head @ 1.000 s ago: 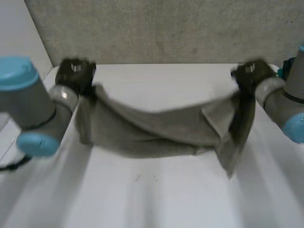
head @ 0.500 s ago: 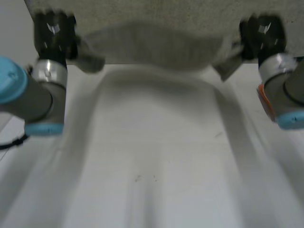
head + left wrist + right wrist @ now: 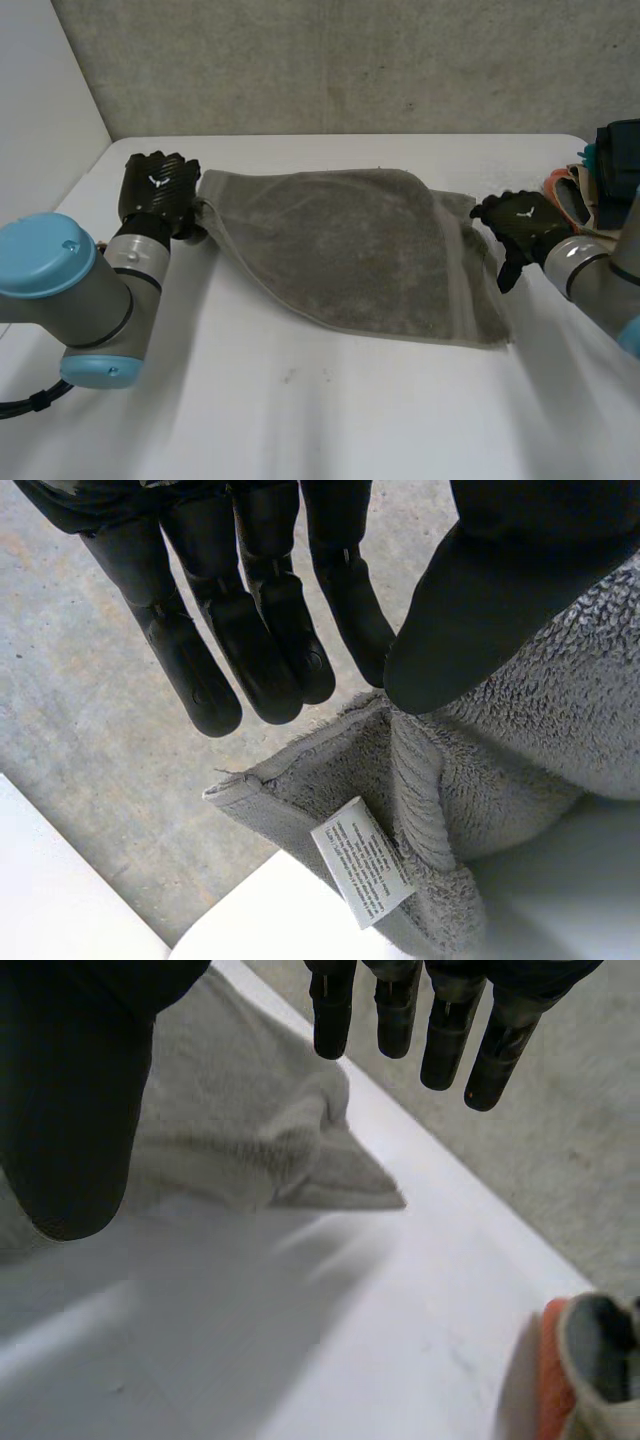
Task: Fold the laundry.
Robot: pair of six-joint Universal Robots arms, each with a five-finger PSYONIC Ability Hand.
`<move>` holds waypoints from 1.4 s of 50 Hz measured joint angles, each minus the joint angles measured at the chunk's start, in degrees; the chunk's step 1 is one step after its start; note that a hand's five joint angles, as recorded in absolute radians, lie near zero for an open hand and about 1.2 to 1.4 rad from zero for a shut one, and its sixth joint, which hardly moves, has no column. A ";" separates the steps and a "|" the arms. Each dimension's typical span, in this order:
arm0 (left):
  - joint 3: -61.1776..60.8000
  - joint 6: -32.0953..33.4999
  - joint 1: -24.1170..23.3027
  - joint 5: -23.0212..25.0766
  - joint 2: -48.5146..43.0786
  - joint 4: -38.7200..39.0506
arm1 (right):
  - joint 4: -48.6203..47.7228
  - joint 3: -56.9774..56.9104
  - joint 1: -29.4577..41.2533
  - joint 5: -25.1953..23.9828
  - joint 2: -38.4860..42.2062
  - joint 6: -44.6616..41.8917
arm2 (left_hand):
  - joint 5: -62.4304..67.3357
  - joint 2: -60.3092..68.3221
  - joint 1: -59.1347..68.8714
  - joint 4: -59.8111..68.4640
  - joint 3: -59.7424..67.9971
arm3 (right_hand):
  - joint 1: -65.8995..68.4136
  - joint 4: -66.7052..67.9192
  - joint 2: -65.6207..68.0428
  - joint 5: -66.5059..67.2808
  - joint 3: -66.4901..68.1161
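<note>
The towel [image 3: 350, 250] lies flat near the table's [image 3: 300, 420] far edge. The left hand [image 3: 155, 190] and right hand [image 3: 520, 222] flank it, fingers wide.

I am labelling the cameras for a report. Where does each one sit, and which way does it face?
Head view: between and behind the arms, facing down at the white table and grey towel; left robot hand and right robot hand show.
Left wrist view: on the left wrist, facing along its robot hand to the towel's labelled corner.
Right wrist view: likewise, its robot hand toward another corner.
Shared: every view shows the towel.
</note>
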 measured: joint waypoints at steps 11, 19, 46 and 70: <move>-0.97 -0.11 0.07 0.01 0.92 -0.21 | 0.06 13.44 -1.43 -5.63 -12.98 -11.09 | 0.00 0.00 0.00 0.00 0.00 | 0.00 0.00 0.11 0.00 0.14; -1.77 -0.05 0.19 0.01 2.60 -0.40 | 1.70 20.87 -2.49 -2.31 -15.33 -8.50 | 0.06 0.00 0.00 0.00 0.00 | 0.32 0.32 0.94 0.77 1.26; -2.51 -0.09 -0.05 -0.01 6.01 -2.57 | -2.06 15.42 0.45 0.40 -2.77 3.81 | 0.00 0.00 0.00 0.00 0.00 | 11.59 13.78 13.95 12.37 14.76; -3.01 -0.04 0.20 -0.01 6.29 -2.56 | -6.76 13.43 1.08 0.56 0.79 0.43 | 0.06 0.00 0.00 0.00 0.00 | 25.06 29.60 30.55 20.23 30.84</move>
